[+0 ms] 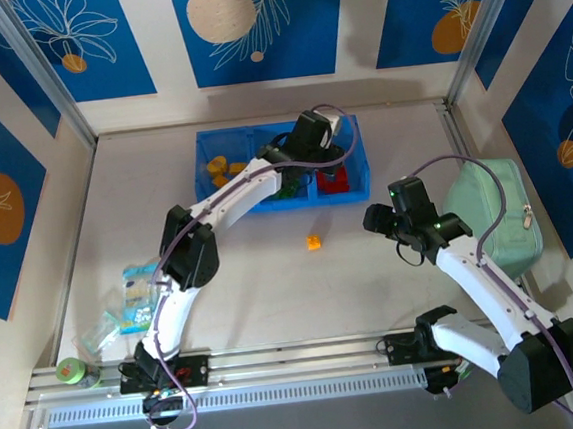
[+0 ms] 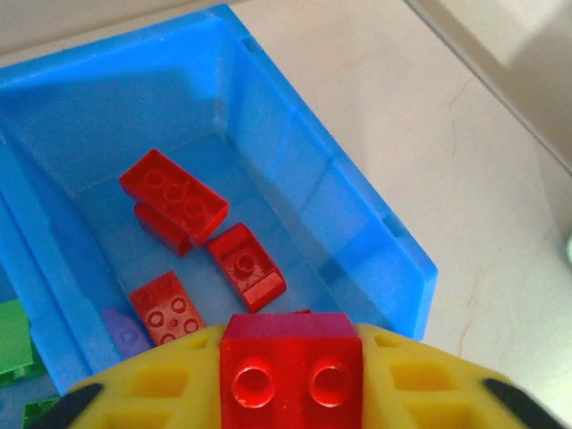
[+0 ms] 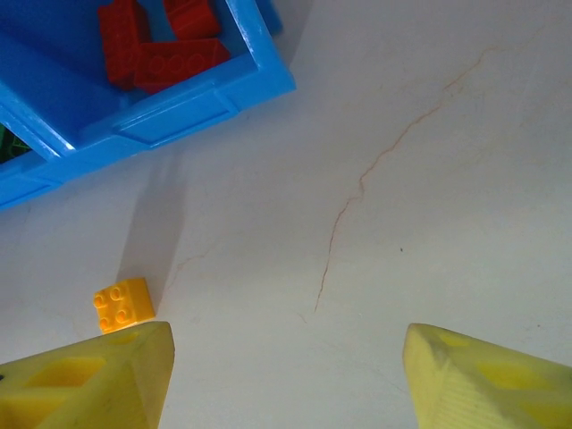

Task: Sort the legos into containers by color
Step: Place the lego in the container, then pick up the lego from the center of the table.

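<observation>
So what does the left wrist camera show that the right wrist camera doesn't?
Left wrist: a red brick held between the fingers of the left pincer, above the blue tray. Right wrist: the open right pincer over the table, with an orange-yellow brick lying loose near it. Both: the blue tray and the red bricks lying inside it.

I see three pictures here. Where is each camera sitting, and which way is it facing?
Top external: fixed above and behind the robot, looking down on the table and blue tray; left arm and right arm show.
Left wrist: on the left arm's wrist, looking down into the red compartment; left claw grips a red brick.
Right wrist: on the right arm's wrist, facing the table and a loose orange brick; right claw open.
Shared: top and right wrist both show that orange brick.
</observation>
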